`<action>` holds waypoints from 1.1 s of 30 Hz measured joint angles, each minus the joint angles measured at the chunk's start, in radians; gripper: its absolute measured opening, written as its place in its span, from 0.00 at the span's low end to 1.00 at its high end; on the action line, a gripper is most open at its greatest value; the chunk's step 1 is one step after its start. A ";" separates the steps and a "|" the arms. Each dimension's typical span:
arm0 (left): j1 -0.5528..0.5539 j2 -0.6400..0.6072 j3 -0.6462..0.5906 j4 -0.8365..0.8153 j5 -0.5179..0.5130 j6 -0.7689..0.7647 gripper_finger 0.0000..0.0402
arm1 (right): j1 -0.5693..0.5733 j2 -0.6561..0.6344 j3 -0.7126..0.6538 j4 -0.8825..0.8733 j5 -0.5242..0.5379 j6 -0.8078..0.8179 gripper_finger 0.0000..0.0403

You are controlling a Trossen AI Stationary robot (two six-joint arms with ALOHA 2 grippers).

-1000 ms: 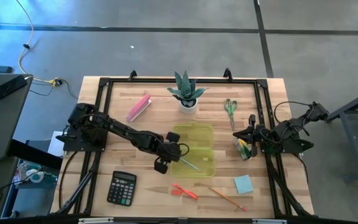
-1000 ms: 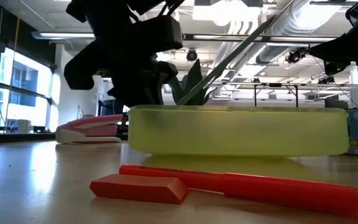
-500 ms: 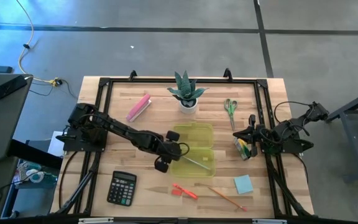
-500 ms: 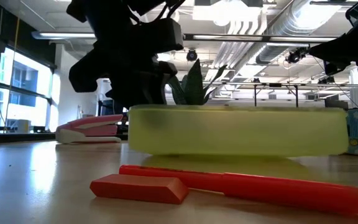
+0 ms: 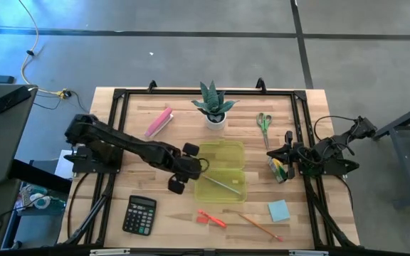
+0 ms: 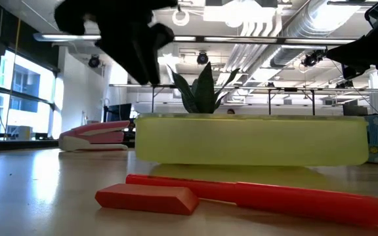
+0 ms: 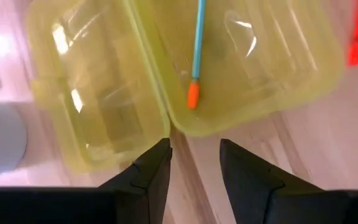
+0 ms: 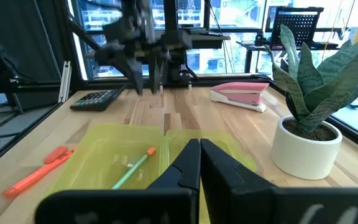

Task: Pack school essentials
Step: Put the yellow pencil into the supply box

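An open yellow-green case (image 5: 223, 171) lies on the table with a green pencil (image 5: 224, 185) flat in its near half; the pencil's orange tip (image 7: 192, 94) shows in the left wrist view. My left gripper (image 5: 198, 166) (image 7: 194, 163) hovers open at the case's left rim, touching nothing. The red-orange pen (image 5: 211, 217) (image 6: 261, 196), orange pencil (image 5: 259, 226) and light-blue note pad (image 5: 278, 210) lie near the front edge. The green-handled scissors (image 5: 263, 126) lie far right. My right gripper (image 5: 271, 153) (image 8: 199, 158) waits shut at the right side, beside the green/yellow block (image 5: 280, 169).
A potted plant (image 5: 212, 107) stands behind the case. A pink oblong bar (image 5: 159, 122) lies far left and a black calculator (image 5: 139, 215) lies near left. A black frame rail (image 5: 301, 128) borders the table. There is bare wood between the calculator and the case.
My left gripper has let go of the green pencil, which slanted up out of the case and now lies flat in the near half. The gripper has then drawn back toward the table's left edge and risen.
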 joint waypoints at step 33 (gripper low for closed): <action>-0.016 -0.485 -0.508 0.389 -0.004 -0.238 0.31 | 0.000 0.019 -0.001 0.052 0.007 0.109 0.00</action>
